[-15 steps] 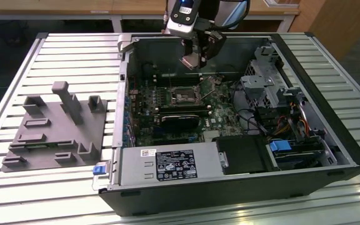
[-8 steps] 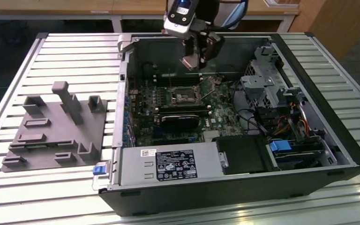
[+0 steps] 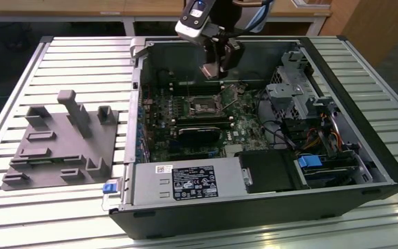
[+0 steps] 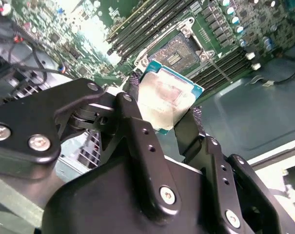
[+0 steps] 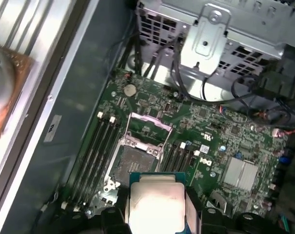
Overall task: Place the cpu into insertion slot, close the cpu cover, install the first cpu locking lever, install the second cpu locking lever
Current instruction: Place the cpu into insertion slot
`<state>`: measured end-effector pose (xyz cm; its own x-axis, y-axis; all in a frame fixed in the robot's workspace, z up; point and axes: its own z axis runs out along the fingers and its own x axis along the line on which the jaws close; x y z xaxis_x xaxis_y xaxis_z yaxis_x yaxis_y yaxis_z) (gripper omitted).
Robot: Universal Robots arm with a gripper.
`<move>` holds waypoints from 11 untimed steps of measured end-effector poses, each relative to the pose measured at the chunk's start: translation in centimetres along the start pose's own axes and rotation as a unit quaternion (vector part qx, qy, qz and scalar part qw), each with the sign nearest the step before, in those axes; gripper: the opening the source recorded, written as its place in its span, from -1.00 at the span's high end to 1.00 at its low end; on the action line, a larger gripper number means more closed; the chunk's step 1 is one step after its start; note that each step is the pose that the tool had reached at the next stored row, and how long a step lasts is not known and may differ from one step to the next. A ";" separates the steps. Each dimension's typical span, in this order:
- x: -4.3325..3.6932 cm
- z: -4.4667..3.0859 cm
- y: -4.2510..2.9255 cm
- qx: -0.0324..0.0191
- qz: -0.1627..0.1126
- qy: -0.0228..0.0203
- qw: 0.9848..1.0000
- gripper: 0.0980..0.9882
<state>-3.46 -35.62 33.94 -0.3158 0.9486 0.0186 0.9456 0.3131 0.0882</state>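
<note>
My gripper (image 3: pixel 217 71) hangs inside the open computer case, above the far part of the green motherboard (image 3: pixel 244 129). It is shut on the cpu (image 4: pixel 167 97), a flat square chip with a silvery top, pinched at two opposite edges between the black fingers (image 4: pixel 133 105). In the first wrist view the cpu (image 5: pixel 157 202) sits just short of the insertion slot (image 5: pixel 135 161), a dark square socket with a silver rim. The slot (image 3: pixel 202 107) lies bare below and in front of the gripper. The cpu cover (image 5: pixel 147 126) stands raised at the slot's far edge.
A black rectangular module (image 3: pixel 199 136) sits just beside the slot. A drive cage (image 3: pixel 299 93) and loose cables (image 3: pixel 313 137) fill the exterior view's right of the case. The power supply (image 3: pixel 185 184) lies at the front. A grey fixture (image 3: pixel 60 140) rests on the slatted table.
</note>
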 end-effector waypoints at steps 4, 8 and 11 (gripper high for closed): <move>0.00 0.25 -0.02 -0.001 0.036 -0.003 0.999 0.00; -0.01 0.41 -0.03 -0.001 0.069 -0.006 0.998 0.00; -0.01 0.53 -0.05 -0.002 0.094 -0.008 0.996 0.00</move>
<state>-3.46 -35.62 33.41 -0.1322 0.9910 0.0185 0.9876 0.1301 0.0882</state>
